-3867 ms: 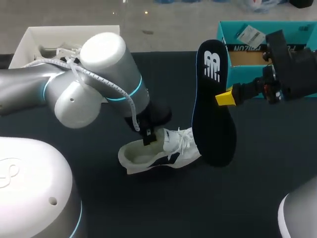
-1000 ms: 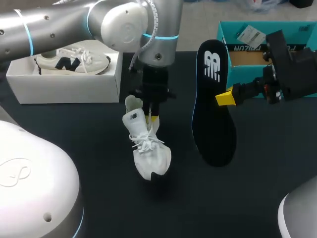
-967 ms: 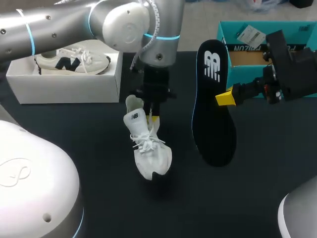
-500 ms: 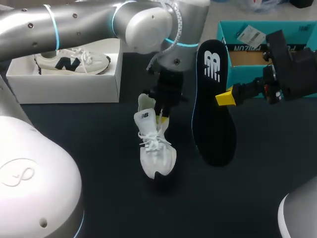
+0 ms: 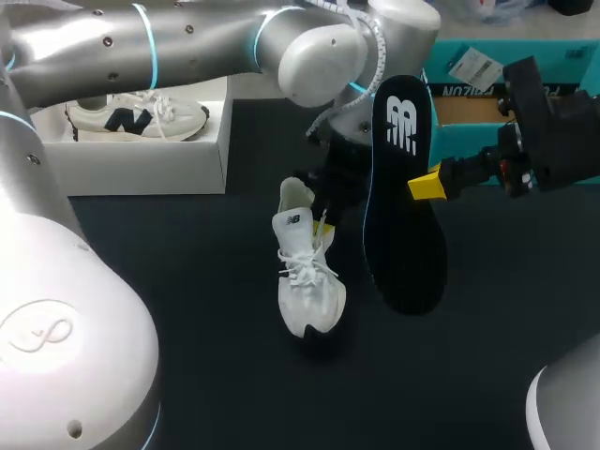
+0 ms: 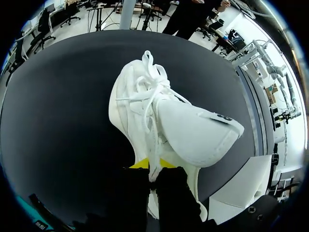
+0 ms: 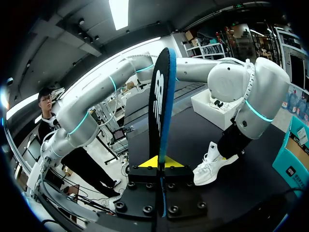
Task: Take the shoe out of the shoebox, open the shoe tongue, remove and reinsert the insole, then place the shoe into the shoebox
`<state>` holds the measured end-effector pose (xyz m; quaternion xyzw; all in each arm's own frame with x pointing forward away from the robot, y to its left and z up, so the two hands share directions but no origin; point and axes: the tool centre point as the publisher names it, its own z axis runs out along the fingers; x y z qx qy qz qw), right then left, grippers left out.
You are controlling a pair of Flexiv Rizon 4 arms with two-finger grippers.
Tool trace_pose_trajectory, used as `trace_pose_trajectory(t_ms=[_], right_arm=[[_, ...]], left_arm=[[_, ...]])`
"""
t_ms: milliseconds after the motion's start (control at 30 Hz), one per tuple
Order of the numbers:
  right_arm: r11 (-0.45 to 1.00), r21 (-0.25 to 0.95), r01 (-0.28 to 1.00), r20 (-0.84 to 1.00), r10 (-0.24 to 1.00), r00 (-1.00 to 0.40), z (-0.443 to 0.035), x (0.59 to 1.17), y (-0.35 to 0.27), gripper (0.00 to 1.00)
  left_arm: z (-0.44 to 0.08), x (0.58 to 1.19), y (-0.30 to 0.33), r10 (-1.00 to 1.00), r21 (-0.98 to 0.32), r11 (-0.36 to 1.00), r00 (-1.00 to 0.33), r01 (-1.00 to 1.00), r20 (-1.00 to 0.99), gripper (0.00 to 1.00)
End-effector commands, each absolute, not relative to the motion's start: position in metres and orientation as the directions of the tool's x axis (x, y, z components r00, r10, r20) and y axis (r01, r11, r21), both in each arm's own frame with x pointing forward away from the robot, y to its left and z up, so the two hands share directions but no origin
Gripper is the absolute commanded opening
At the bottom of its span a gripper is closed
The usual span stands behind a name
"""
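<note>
White shoe hangs heel-up, toe-down from the left gripper over the middle of the dark table; whether its toe touches the cloth cannot be told, as a shadow hides the spot. In the left wrist view the fingers are clenched on the shoe's upper edge beside the laces, only slivers of yellow showing; the tongue juts out and covers the opening, so the inside is out of sight.

Just beside the shoe, the dark insole stands upright and clear of the table, pinched at its edge by the right gripper; from the right wrist view it shows edge-on between the two yellow tips, its lower end hidden behind the gripper body.

At the far left, the white shoebox holds a second shoe, its laces and N logo in view; the teal shoebox at the far right is cut off by the frame and partly blocked by the right arm.
</note>
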<state>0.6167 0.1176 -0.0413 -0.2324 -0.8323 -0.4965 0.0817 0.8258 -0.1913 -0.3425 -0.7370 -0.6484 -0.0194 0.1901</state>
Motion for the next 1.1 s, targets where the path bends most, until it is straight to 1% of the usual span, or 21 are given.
trace_pose_trajectory(t_ms=[33, 433, 500, 533, 567, 600, 633, 667, 867, 1100], right_arm=[[0.404, 0.785, 0.470, 0.369, 0.304, -0.878, -0.041, 0.621, 0.121, 0.00], [0.404, 0.785, 0.470, 0.369, 0.304, -0.878, -0.041, 0.621, 0.121, 0.00], [0.404, 0.785, 0.470, 0.369, 0.304, -0.878, -0.041, 0.621, 0.121, 0.00], [0.404, 0.785, 0.470, 0.369, 0.304, -0.878, -0.041, 0.621, 0.121, 0.00], [0.404, 0.785, 0.470, 0.369, 0.304, -0.878, -0.041, 0.621, 0.121, 0.00], [0.404, 0.785, 0.470, 0.369, 0.304, -0.878, -0.041, 0.621, 0.121, 0.00], [0.404, 0.785, 0.470, 0.369, 0.304, -0.878, -0.041, 0.621, 0.121, 0.00], [0.404, 0.785, 0.470, 0.369, 0.304, -0.878, -0.041, 0.621, 0.121, 0.00], [0.404, 0.785, 0.470, 0.369, 0.304, -0.878, -0.041, 0.621, 0.121, 0.00], [0.404, 0.785, 0.470, 0.369, 0.304, -0.878, -0.041, 0.621, 0.121, 0.00]], left_arm=[[-0.344, 0.830, -0.200, 0.926, -0.260, -0.087, 0.174, 0.962, 0.334, 0.00], [-0.365, 0.830, -0.221, 0.914, -0.294, -0.096, 0.201, 0.951, 0.353, 0.00], [-0.368, 0.830, -0.222, 0.916, -0.297, -0.088, 0.194, 0.951, 0.351, 0.11], [-0.369, 0.830, -0.223, 0.918, -0.300, -0.087, 0.193, 0.950, 0.346, 0.27], [-0.369, 0.829, -0.223, 0.920, -0.301, -0.086, 0.192, 0.950, 0.341, 0.38], [-0.368, 0.827, -0.224, 0.924, -0.300, -0.083, 0.186, 0.950, 0.333, 0.60], [-0.366, 0.826, -0.224, 0.930, -0.299, -0.084, 0.183, 0.950, 0.320, 0.94], [-0.362, 0.825, -0.224, 0.937, -0.299, -0.083, 0.177, 0.951, 0.301, 1.00], [-0.332, 0.829, -0.220, 0.983, -0.301, -0.046, 0.097, 0.953, 0.158, 1.00], [-0.291, 0.841, -0.213, 0.994, -0.306, -0.075, 0.049, 0.949, -0.093, 1.00]])
